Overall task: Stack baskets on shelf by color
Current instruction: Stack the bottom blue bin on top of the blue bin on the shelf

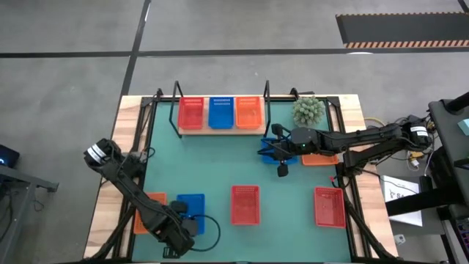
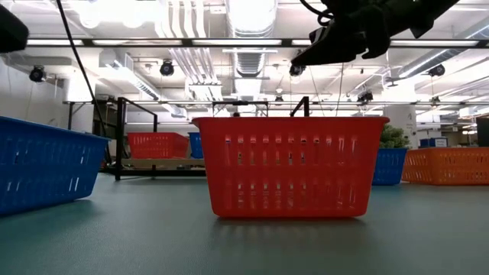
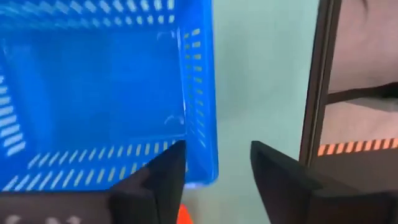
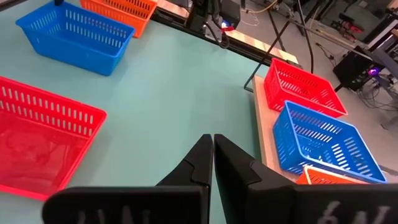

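Note:
The shelf (image 1: 220,129) at the table's far side holds a red (image 1: 191,113), a blue (image 1: 220,112) and an orange basket (image 1: 248,112) side by side. My left gripper (image 3: 214,167) is open over the near corner of a blue basket (image 3: 93,93) at the near left (image 1: 192,205). One finger is over the basket's inside and one is outside its side wall (image 3: 202,124). My right gripper (image 4: 213,152) is shut and empty above the table's middle right (image 1: 282,169). A blue basket (image 1: 271,147) and an orange one (image 1: 320,158) lie partly under the right arm.
Two red baskets (image 1: 245,204) (image 1: 330,207) sit on the green table at near middle and near right. An orange basket (image 1: 145,214) lies under the left arm. A small green plant (image 1: 308,110) stands by the shelf's right end. The table's black frame bar (image 3: 317,81) runs beside the left gripper.

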Motion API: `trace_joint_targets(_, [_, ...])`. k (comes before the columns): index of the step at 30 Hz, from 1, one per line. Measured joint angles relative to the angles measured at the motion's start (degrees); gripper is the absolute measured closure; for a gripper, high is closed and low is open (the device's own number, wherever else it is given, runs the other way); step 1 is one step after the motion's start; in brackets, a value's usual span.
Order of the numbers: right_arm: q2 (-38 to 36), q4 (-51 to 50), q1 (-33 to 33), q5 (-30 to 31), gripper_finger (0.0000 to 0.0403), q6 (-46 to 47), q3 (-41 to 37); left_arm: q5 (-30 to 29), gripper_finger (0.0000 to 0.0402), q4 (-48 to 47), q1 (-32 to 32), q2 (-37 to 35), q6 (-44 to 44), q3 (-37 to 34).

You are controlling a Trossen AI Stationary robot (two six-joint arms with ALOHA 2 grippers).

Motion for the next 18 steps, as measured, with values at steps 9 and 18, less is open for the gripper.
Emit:
trace_joint_targets(9, [0.0,-0.4,0.0,0.5,0.0394,-0.1,0.0,-4.9,0.0240,10.7,1.5,0.0,1.8,-6.6])
trace_joint_targets(18, [0.0,-0.4,0.0,0.5,0.0394,-0.5,0.0,-5.0,0.0388,12.0,2.4,0.0,2.0,-6.8])
